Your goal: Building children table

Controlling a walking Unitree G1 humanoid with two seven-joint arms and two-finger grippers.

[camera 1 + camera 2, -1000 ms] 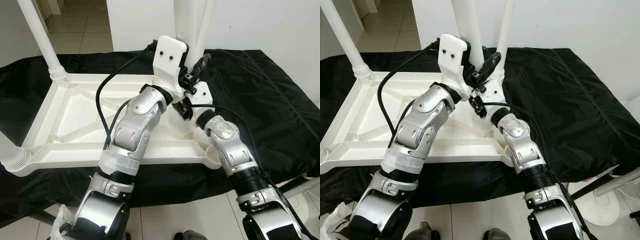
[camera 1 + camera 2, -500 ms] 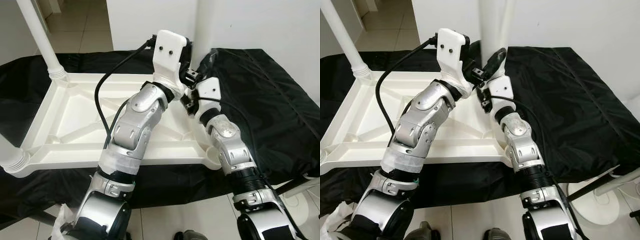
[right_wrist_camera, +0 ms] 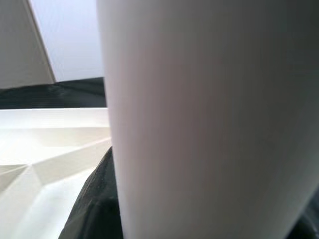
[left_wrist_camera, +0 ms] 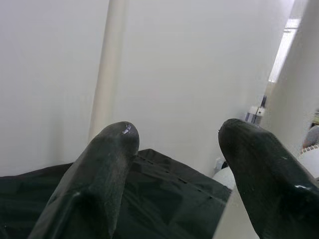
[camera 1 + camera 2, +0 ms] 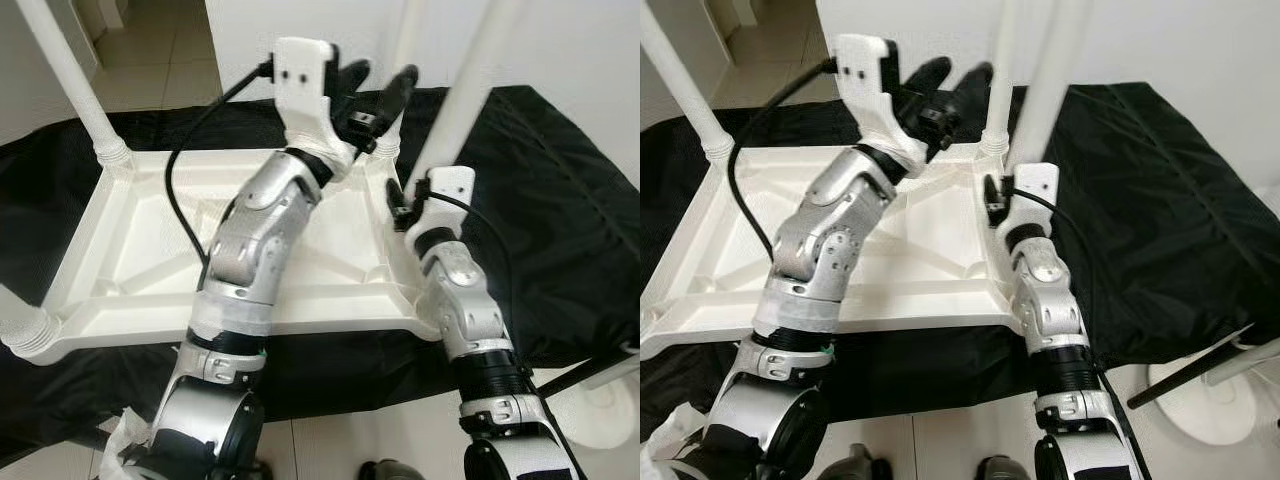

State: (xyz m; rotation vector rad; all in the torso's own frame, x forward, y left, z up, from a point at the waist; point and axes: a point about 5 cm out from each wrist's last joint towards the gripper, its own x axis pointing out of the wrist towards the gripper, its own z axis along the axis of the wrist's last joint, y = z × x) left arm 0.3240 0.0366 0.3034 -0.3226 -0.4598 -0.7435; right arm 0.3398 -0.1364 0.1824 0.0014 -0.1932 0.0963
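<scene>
The white tabletop [image 5: 150, 250] lies upside down on a black cloth [image 5: 560, 200] spread over the bench. Legs already stand in the far left corner [image 5: 70, 85] and the near left corner [image 5: 20, 320], and a third rises from the far right corner [image 5: 395, 80].

The left tool [image 5: 375, 80] hangs above that far right corner with its fingers [image 4: 107, 164] spread and nothing between them. The right tool [image 5: 400, 205] is at the loose fourth leg [image 5: 465, 95], which leans up from the near right part of the tabletop; the right wrist view looks straight onto that leg, but whether the fingers pinch it cannot be told.

The step in hand looks to be seating this last leg in the near right corner socket [image 5: 425, 300]. To do it well, the leg should probably be brought upright first, its foot centred over the socket, then pressed straight down; pushing while it tilts would likely jam it or slide the tabletop on the cloth. The left tool could steady the tabletop rim.

Room is tight on the right: the standing far right leg is just beside the loose one, and the wall [image 5: 560, 40] is close behind. The tabletop's near edge sits near the bench edge.
</scene>
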